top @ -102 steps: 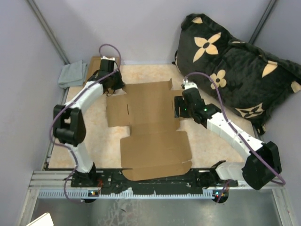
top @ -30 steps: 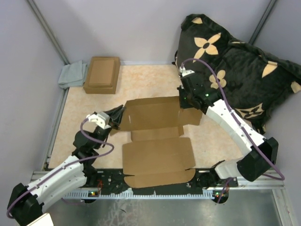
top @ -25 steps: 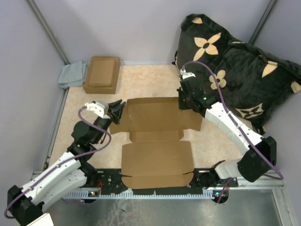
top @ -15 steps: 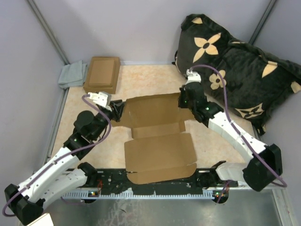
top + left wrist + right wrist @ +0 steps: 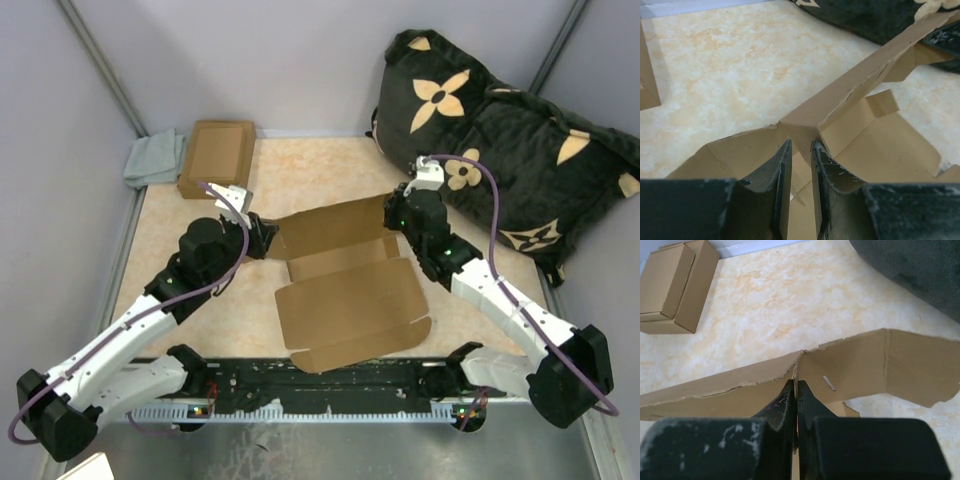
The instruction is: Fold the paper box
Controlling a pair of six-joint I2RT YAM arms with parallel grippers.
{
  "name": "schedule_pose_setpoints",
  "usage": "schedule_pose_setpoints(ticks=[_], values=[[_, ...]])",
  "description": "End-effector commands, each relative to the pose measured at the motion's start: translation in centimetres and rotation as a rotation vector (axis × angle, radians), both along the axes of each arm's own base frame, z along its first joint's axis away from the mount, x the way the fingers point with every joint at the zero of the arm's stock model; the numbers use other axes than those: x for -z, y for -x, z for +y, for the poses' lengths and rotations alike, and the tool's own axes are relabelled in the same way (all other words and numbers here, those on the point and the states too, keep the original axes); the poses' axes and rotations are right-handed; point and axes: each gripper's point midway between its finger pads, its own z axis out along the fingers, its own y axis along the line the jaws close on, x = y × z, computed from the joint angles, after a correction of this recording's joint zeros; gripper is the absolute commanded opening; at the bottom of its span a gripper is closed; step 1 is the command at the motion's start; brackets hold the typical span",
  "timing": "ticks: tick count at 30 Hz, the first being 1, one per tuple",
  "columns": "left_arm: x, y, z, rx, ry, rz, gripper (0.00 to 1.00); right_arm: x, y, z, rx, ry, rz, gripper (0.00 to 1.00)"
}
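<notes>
Lying partly unfolded mid-surface [image 5: 300, 165], the paper box [image 5: 345, 305] has its near panel flat toward the arm bases, while its far panel is tilted up between the two arms. At that raised panel's left corner the left gripper [image 5: 262, 240] has its slightly parted fingers around the cardboard, not yet pinching it [image 5: 782, 172], and the right gripper [image 5: 396, 214] is pressed thin onto the panel's top edge near its right end. Well apart at the far left sit a smaller cardboard box [image 5: 215, 158] and a grey cloth [image 5: 153, 158] just beside it, with a black flowered cushion [image 5: 500, 150] at the far right.

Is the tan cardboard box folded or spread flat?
Partly folded: tan cardboard mailer box has far panel raised, pinched by right pincer, left pincer slightly open at its corner; near panel flat.
</notes>
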Motion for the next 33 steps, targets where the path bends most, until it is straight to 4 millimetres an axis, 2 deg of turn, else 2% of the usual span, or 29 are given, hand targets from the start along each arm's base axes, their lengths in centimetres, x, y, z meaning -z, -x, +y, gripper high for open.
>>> schedule_pose_setpoints(ticks=[1, 7, 13, 22, 27, 28, 31, 33], values=[[-2.1, 0.5, -1.2, 0.033, 0.083, 0.022, 0.27, -2.3, -0.6, 0.1, 0.041, -0.084, -0.084, 0.00], [-1.1, 0.3, -0.8, -0.026, 0.098, 0.114, 0.28, -1.6, -0.6, 0.2, 0.043, -0.088, -0.070, 0.00], [-0.9, 0.4, -1.8, -0.024, 0.111, 0.218, 0.27, -1.1, -0.5, -0.1, 0.055, -0.076, -0.057, 0.00], [-1.1, 1.5, 0.0, -0.093, 0.130, 0.266, 0.30, -0.1, -1.0, -0.4, 0.102, -0.059, 0.005, 0.00], [-0.1, 1.5, -0.3, -0.093, 0.117, 0.308, 0.30, 0.2, -1.1, -0.2, 0.101, -0.063, 0.015, 0.00], [0.1, 1.4, -0.5, -0.089, 0.114, 0.316, 0.31, 0.2, -1.2, -0.2, 0.101, -0.062, 0.016, 0.00], [0.6, 1.4, -0.9, -0.076, 0.108, 0.335, 0.42, 0.4, -1.2, -0.1, 0.102, -0.061, 0.022, 0.00], [0.9, 1.4, -1.1, -0.070, 0.104, 0.344, 0.43, 0.5, -1.2, -0.1, 0.103, -0.059, 0.026, 0.00]])
